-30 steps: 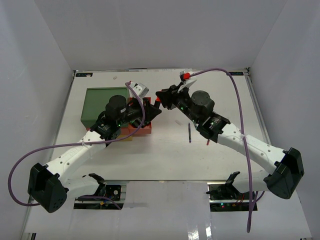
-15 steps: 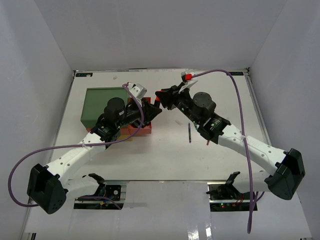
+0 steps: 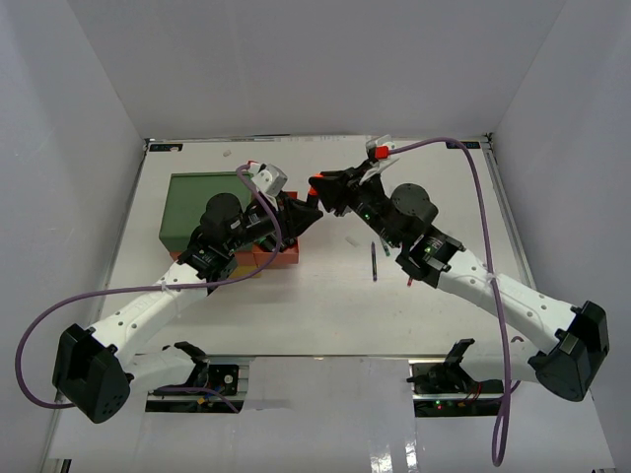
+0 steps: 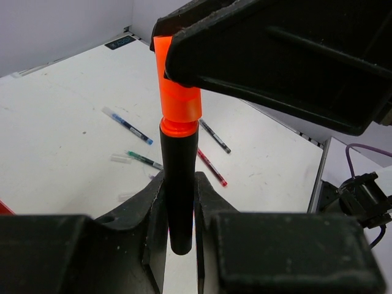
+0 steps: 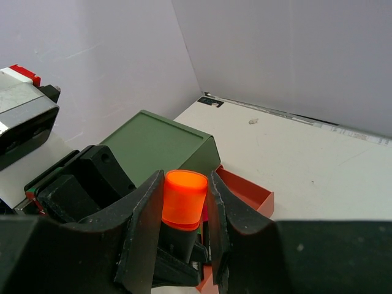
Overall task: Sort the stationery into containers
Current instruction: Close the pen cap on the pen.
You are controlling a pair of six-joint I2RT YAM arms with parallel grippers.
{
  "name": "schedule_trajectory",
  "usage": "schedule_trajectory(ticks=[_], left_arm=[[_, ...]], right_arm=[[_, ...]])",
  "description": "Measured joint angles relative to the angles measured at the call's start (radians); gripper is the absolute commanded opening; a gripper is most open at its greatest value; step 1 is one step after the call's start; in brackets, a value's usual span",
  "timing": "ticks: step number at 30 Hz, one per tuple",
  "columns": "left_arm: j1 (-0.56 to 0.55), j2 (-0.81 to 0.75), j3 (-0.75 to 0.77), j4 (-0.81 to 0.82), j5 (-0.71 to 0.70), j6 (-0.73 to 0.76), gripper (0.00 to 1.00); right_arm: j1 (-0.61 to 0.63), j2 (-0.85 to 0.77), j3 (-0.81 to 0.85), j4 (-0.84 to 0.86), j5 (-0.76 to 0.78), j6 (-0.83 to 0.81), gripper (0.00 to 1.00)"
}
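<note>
A stubby black highlighter (image 4: pixel 179 184) with an orange cap (image 4: pixel 179 92) is held in the air between both arms. My left gripper (image 4: pixel 179 195) is shut on its black barrel. My right gripper (image 5: pixel 185 191) is shut on the orange cap (image 5: pixel 184 197). From above, the two grippers meet tip to tip at the cap (image 3: pixel 316 183), just right of the containers (image 3: pixel 202 202). The stack's red-orange drawer (image 5: pixel 246 187) stands pulled open below the held highlighter. What lies inside the drawer is mostly hidden.
Thin pens lie loose on the white table right of the stack: a blue one (image 4: pixel 127 125), a green one (image 4: pixel 144 160), a black one (image 4: pixel 214 136) and a red one (image 4: pixel 211 166). A dark pen (image 3: pixel 374 261) lies under the right forearm. Purple cables loop over both arms.
Both grippers, still joined on the highlighter, have barely moved. The right arm's elbow has swung a little rightward.
</note>
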Motion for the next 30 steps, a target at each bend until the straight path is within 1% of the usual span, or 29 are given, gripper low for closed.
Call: schedule_trajectory(ticks=[2,3,7,12,13,14,15,17,18,19,20,23,26,30], left_arm=[[0.0,0.0,0.0,0.007,0.011,0.005,0.0],[0.0,0.0,0.0,0.011,0.018,0.006,0.0],[0.0,0.0,0.0,0.027,0.039,0.006,0.0],[0.0,0.0,0.0,0.036,0.058,0.005,0.0],[0.0,0.0,0.0,0.043,0.062,0.005,0.0],[0.0,0.0,0.0,0.048,0.066,0.006,0.01],[0.0,0.0,0.0,0.051,0.073,0.006,0.01],[0.0,0.0,0.0,0.057,0.087,0.016,0.02],[0.0,0.0,0.0,0.06,0.1,0.022,0.02],[0.0,0.0,0.0,0.063,0.109,0.026,0.02],[0.0,0.0,0.0,0.064,0.119,0.032,0.02],[0.0,0.001,0.0,0.063,0.168,0.051,0.01],[0.0,0.009,0.006,0.061,0.222,0.069,0.0],[0.0,0.03,0.027,0.037,0.286,0.085,0.0]], right_arm=[[0.001,-0.009,0.0,-0.003,-0.001,-0.003,0.41],[0.001,-0.015,0.0,-0.008,-0.003,-0.006,0.46],[0.002,-0.048,0.0,-0.039,-0.012,-0.03,0.56],[0.003,-0.112,0.001,-0.087,-0.021,-0.064,0.64],[0.003,-0.124,0.004,-0.1,-0.025,-0.072,0.68],[0.003,-0.135,0.008,-0.113,-0.028,-0.079,0.71],[0.003,-0.143,0.011,-0.121,-0.033,-0.085,0.8],[0.004,-0.165,0.012,-0.144,-0.039,-0.106,0.91],[0.005,-0.175,0.013,-0.153,-0.041,-0.115,0.95],[0.005,-0.186,0.013,-0.163,-0.041,-0.126,0.91],[0.005,-0.197,0.012,-0.174,-0.043,-0.142,0.9],[0.004,-0.232,0.019,-0.23,-0.062,-0.191,0.9],[-0.006,-0.24,0.063,-0.307,-0.108,-0.244,0.9],[-0.043,-0.233,0.143,-0.387,-0.216,-0.304,0.93]])
